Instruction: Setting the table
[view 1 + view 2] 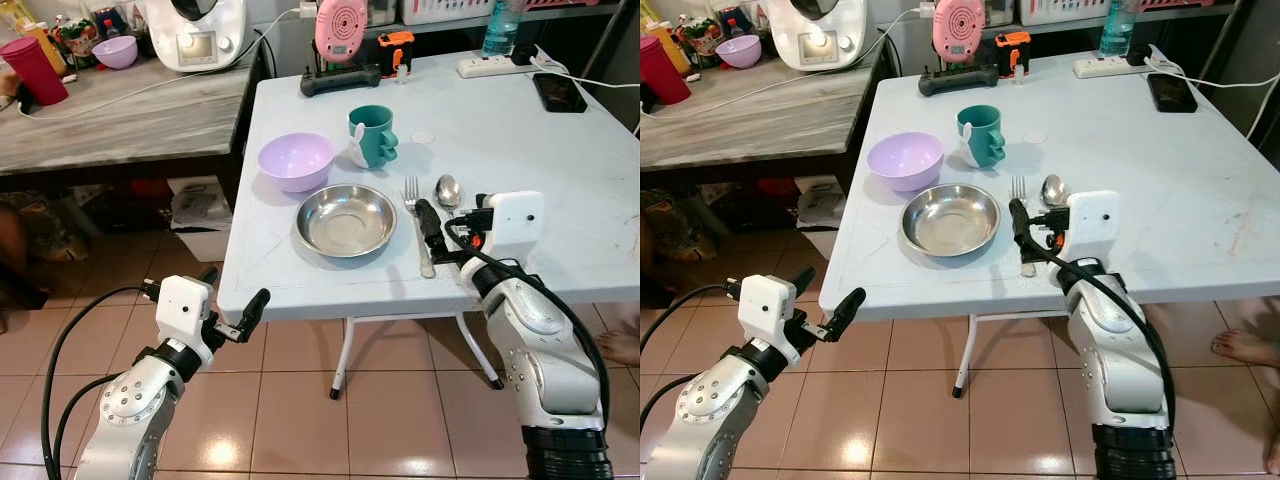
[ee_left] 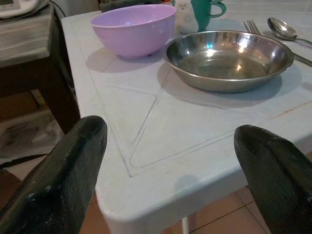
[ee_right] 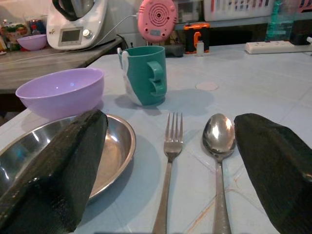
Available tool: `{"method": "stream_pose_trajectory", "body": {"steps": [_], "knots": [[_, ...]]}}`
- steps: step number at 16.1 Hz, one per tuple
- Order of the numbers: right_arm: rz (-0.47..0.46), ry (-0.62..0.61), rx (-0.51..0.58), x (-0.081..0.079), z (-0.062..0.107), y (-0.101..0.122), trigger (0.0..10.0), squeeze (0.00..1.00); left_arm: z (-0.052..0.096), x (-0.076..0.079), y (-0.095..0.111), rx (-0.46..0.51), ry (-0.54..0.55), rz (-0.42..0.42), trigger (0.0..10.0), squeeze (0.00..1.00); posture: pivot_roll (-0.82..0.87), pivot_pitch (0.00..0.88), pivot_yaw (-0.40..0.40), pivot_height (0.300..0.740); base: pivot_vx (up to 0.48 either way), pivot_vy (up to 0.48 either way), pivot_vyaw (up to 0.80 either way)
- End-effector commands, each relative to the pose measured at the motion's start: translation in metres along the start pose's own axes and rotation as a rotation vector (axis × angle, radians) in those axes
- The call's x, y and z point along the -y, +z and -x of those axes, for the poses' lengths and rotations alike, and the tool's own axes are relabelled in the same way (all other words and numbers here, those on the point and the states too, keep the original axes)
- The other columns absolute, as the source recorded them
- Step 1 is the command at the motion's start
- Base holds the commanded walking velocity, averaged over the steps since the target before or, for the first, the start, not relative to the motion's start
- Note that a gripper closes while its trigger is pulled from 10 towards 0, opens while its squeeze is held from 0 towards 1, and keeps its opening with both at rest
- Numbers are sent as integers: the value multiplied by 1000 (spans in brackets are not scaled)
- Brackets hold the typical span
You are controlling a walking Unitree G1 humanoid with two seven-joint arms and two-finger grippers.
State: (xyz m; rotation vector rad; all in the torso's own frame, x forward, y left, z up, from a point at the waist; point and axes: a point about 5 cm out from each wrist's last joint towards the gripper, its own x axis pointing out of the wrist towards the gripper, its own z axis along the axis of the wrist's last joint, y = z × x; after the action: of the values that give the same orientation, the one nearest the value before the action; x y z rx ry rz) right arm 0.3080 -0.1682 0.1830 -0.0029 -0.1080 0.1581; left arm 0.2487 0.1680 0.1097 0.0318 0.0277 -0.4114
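On the white table [image 1: 520, 130] a steel plate [image 1: 346, 220] lies near the front edge. Behind it are a purple bowl [image 1: 296, 160] and a teal mug [image 1: 372, 135]. A fork [image 1: 411, 192] and a spoon [image 1: 449, 190] lie side by side to the right of the plate. My right gripper [image 1: 445, 216] hovers open just above their handles, and in the right wrist view the fork [image 3: 168, 151] and spoon [image 3: 219, 134] lie between its two fingers [image 3: 58, 165]. My left gripper [image 1: 236, 286] is open and holds nothing, off the table's front left corner [image 2: 146, 161] at about edge height.
A wooden counter [image 1: 120, 120] to the left carries a kitchen machine [image 1: 195, 30], a red cup [image 1: 35, 70] and a small purple bowl [image 1: 115, 50]. A pink device [image 1: 341, 28], power strip [image 1: 490, 65] and phone [image 1: 558, 92] line the table's back. A person's foot [image 1: 625, 345] rests on the tiled floor at right.
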Motion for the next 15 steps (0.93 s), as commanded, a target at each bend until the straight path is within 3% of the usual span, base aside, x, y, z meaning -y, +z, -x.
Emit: {"method": "stream_pose_trajectory", "body": {"steps": [1, 8, 11, 12, 15], "knots": [[-19, 11, 34, 0, -2, 7, 10000, 0, 4, -5, 3, -5, 20, -26, 10000, 0, -118, 106, 125, 740, 0, 0, 0], [-37, 12, 1, 6, -10, 7, 10000, 0, 3, 0, 5, -4, -1, -11, 10000, 0, -123, 116, 131, 740, 0, 0, 0], [-56, 34, -60, 0, -37, 6, 10000, 0, 1, 1, 5, -10, -19, -9, 10000, 0, -124, 123, 134, 740, 0, 0, 0], [-56, 34, -60, 0, -37, 6, 10000, 0, 1, 1, 5, -10, -19, -9, 10000, 0, -124, 123, 134, 740, 0, 0, 0], [-80, 69, -82, -18, -60, 5, 10000, 0, 2, 6, 6, -9, -46, 3, 10000, 0, -112, 135, 127, 740, 0, 0, 0]]}}
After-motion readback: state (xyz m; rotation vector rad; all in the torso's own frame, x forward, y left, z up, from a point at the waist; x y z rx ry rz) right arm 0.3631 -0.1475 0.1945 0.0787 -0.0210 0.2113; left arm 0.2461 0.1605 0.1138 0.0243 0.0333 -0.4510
